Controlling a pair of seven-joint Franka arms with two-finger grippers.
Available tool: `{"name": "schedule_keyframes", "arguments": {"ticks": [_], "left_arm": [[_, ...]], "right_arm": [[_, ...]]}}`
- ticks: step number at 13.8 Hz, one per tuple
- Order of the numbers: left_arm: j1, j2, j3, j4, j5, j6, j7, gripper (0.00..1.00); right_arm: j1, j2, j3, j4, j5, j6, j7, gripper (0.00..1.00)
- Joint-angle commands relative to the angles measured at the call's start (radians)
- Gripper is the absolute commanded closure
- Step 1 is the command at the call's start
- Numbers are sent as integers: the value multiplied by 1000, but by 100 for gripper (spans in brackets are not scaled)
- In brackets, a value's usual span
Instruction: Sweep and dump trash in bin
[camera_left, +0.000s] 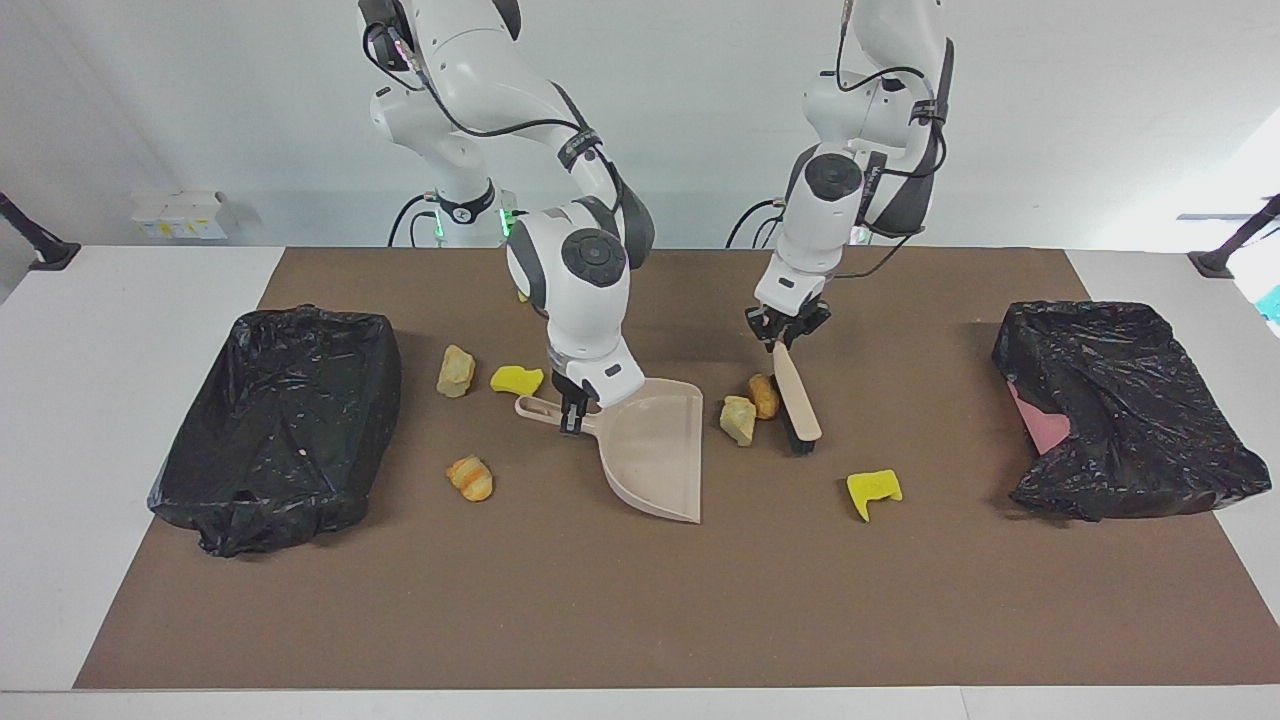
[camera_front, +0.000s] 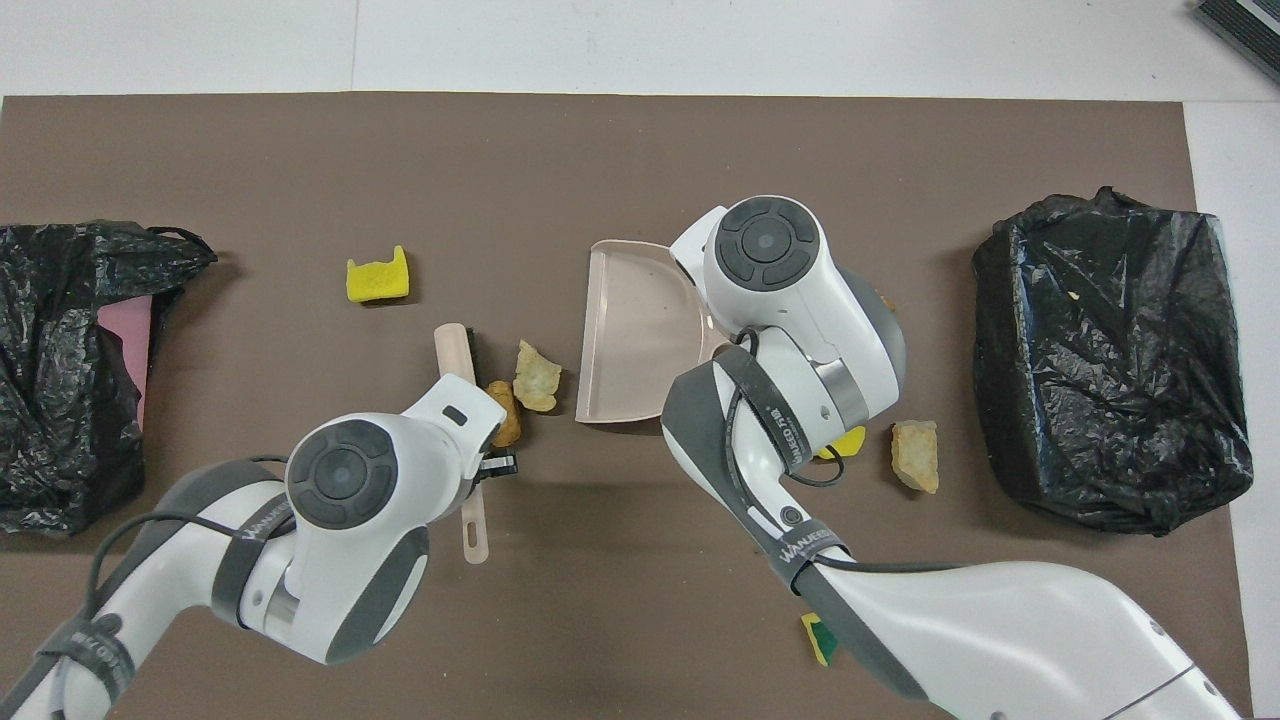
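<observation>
Landmark: dustpan, mid-mat.

Right gripper clamps the dustpan's handle; pan mouth faces the left arm's end.

Left gripper grips the brush, bristles down on the mat.

Tan lump and brown lump lie between brush and dustpan mouth, just beside it.

Yellow sponge lies well apart from the dustpan, toward the left arm's end.
</observation>
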Motion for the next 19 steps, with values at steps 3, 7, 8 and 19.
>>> {"name": "schedule_keyframes", "arguments": {"ticks": [3,7,8,19], "left_arm": [[-104,119,8,129,-135,53,-77,100],[-107,174,-89,138,-208,270,-64,100],[-107,176,-97,138,-206,306,-61,100],[144,136,-84,291,-116,-113,191,100]], "right_arm": [[-11,-13,6,-17,-16,-8,-42,100],[-11,-13,6,-19,-14,-7,-42,100],[-15,-11,6,-17,-14,-1,-42,100],[-18,-10,6,-17,-16,12,-40,100]]}}
